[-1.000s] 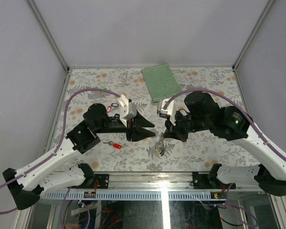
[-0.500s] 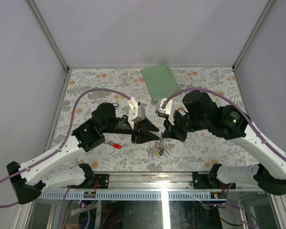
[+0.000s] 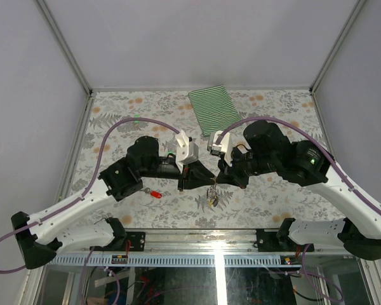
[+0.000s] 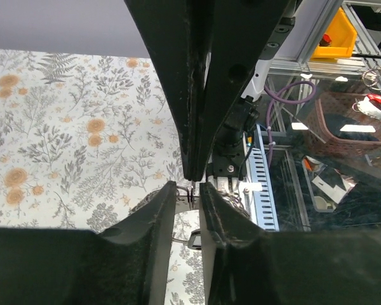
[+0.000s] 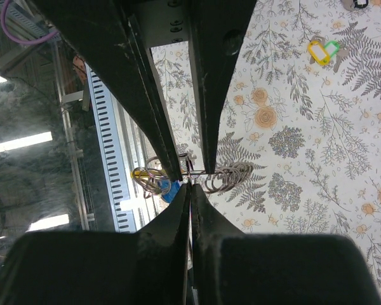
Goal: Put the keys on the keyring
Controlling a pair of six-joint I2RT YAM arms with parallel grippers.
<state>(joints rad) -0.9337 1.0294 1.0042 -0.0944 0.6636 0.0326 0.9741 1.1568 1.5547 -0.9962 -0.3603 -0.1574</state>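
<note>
The right gripper (image 3: 218, 180) is clenched on the keyring (image 5: 227, 178). In its wrist view the fingers press flat together, and the thin wire loop shows just past their tips toward 3 o'clock. A bunch of keys (image 5: 153, 182), yellow and blue tags among them, sits just beside the tips toward 9 o'clock. In the top view the left gripper (image 3: 204, 177) meets the right one tip to tip from 9 o'clock, over the table (image 3: 273, 197). Its jaws stand a narrow gap apart with a thin dark wire between them, not pinched. From the meeting point the ring and bunch dangle toward 6 o'clock. A red-tagged key (image 3: 155, 194) lies on the table well apart at 9 o'clock of the ring, and the green-striped cloth (image 3: 214, 110) lies at 12 o'clock
</note>
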